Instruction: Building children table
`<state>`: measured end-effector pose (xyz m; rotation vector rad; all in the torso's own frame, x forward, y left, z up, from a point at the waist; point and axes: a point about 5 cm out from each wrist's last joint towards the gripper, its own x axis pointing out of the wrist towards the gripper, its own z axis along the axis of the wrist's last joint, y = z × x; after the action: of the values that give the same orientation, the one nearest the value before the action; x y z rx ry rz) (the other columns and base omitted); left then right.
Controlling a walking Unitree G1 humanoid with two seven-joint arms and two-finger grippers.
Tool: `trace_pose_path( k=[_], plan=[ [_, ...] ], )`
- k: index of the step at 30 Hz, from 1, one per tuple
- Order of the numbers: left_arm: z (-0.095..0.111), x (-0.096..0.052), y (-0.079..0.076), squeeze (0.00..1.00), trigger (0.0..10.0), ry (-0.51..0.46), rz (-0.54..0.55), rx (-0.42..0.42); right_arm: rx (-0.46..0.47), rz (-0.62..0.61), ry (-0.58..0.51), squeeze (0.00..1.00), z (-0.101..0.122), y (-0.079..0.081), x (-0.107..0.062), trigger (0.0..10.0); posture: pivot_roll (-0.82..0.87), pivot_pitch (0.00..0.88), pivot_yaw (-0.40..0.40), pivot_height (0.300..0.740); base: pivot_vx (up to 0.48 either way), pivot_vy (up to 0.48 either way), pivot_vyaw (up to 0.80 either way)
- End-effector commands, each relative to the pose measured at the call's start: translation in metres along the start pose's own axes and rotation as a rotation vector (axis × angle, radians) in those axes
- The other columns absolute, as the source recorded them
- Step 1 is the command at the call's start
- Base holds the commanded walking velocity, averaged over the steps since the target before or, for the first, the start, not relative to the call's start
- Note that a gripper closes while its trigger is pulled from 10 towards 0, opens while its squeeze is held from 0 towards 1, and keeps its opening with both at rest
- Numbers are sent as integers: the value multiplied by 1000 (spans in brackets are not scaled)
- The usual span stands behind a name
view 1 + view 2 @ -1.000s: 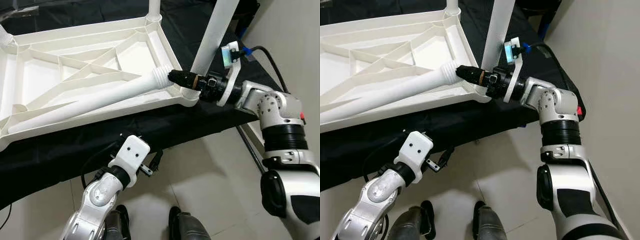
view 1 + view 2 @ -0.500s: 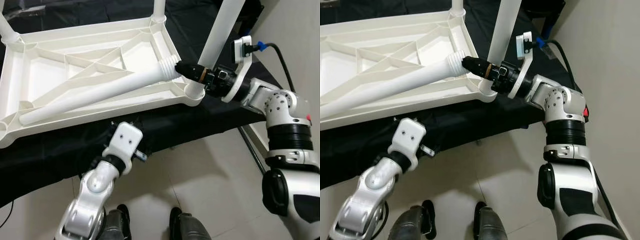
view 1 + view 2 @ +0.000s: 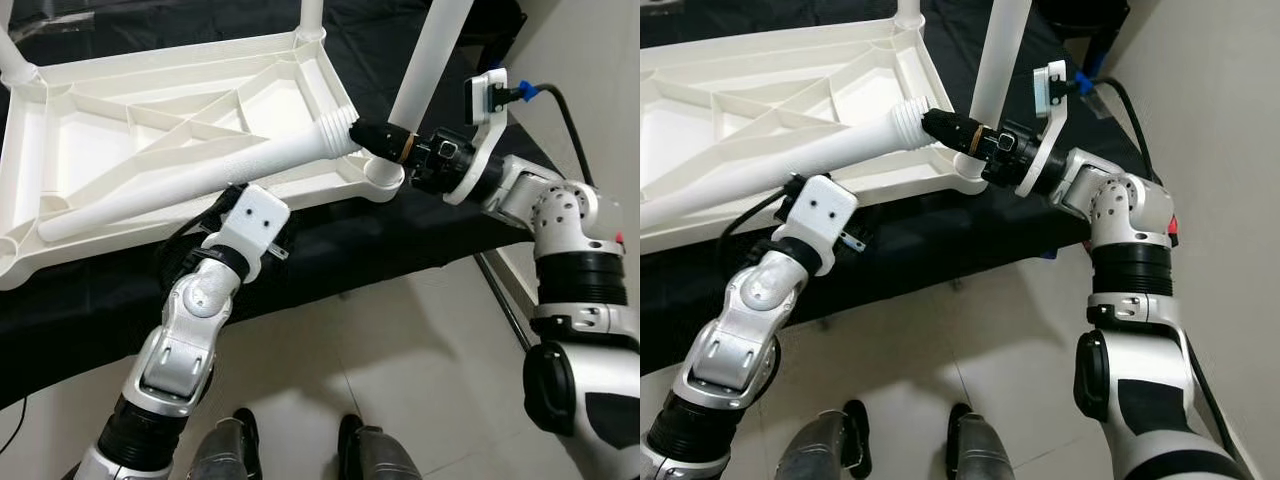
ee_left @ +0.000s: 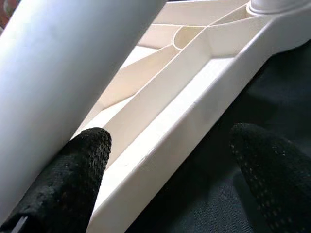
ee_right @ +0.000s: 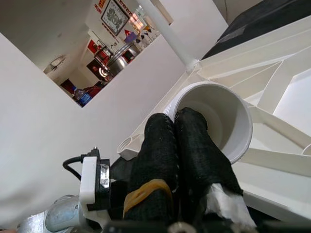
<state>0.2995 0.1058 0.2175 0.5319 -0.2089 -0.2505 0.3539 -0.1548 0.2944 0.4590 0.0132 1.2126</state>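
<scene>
Inverted tabletop (image 3: 170,130) is lying on the black counter (image 3: 420,235). Loose leg (image 3: 200,185) is resting across it; right hand (image 3: 940,125), fingers together, is pinching the rim of its threaded end. Left hand (image 4: 165,160), fingers apart, is straddling the rim. Next, probably: seat the leg in an empty corner socket.

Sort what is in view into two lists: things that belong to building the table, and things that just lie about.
Belongs to the job:
- upturned white tabletop with its fitted legs
- loose white leg lying across it
- right gripper, fingers closed, tips pinching the rim of the loose leg's threaded end
- left gripper, open, beside the tabletop's near edge

Just lying about:
- black cloth under the tabletop
- tiled floor
</scene>
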Motion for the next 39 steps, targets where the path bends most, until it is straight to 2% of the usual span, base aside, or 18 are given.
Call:
trace_pose_path(
  k=[1,3,8,9,12,15,17,20,25,29,30,31,32,33,34,35,38,39],
  plan=[
    [8,-4,-9,0,10000,-30,-43,31,22,11,26,0,-8,0,2,0,111,290,-74,740,0,0,0],
    [13,-11,-24,0,10000,-49,-104,53,24,7,31,0,-9,-1,3,0,116,292,-76,740,0,0,0],
    [13,-15,-33,0,10000,-42,-135,53,24,6,33,0,-9,-2,4,0,117,293,-75,740,0,0,0],
    [6,-16,-35,0,10000,-23,-140,65,23,13,30,0,-8,-1,4,0,113,294,-76,740,0,0,0],
    [2,-15,-33,0,10000,-8,-135,78,22,18,29,0,-8,0,5,0,113,294,-76,740,0,0,0],
    [-8,-11,-23,0,10000,26,-128,108,18,26,27,0,-5,2,4,0,114,295,-74,740,0,0,0],
    [-8,-11,-23,0,10000,26,-128,108,18,26,27,0,-5,2,4,0,114,295,-74,740,0,0,0],
    [-8,-8,-13,0,10000,34,-103,149,15,25,22,0,-2,1,1,0,115,296,-74,740,0,0,0],
    [-4,-9,-14,0,10000,20,-114,163,14,3,24,0,-2,-2,-2,0,114,294,-76,740,0,0,0],
    [9,-15,-32,0,10000,-1,-221,135,14,-19,30,0,-3,-6,-2,0,115,299,-76,740,0,0,0],
    [9,-15,-32,0,10000,-1,-221,135,14,-19,30,0,-3,-6,-2,0,115,299,-76,740,0,0,0],
    [14,-20,-45,0,10000,-6,-299,122,14,-22,30,0,-3,-7,-2,0,115,299,-76,740,0,0,0],
    [14,-20,-45,0,10000,-6,-299,122,14,-22,30,0,-3,-7,-2,0,115,299,-76,740,0,0,0],
    [17,-25,-55,0,10000,-15,-360,129,14,-24,30,0,-3,-7,-2,0,119,300,-76,740,0,0,0],
    [17,-25,-55,0,10000,-15,-360,129,14,-24,30,0,-3,-7,-2,0,119,300,-76,740,0,0,0],
    [25,-28,-60,0,10000,-56,-376,182,13,-26,31,0,-3,-8,-1,0,119,300,-76,740,0,0,0],
    [28,-28,-59,0,10000,-77,-362,217,13,-26,33,0,-3,-8,0,0,119,300,-76,740,0,0,0],
    [32,-27,-56,0,10000,-106,-330,273,13,-26,35,0,-3,-8,0,0,118,300,-78,740,0,0,0]
  ],
)
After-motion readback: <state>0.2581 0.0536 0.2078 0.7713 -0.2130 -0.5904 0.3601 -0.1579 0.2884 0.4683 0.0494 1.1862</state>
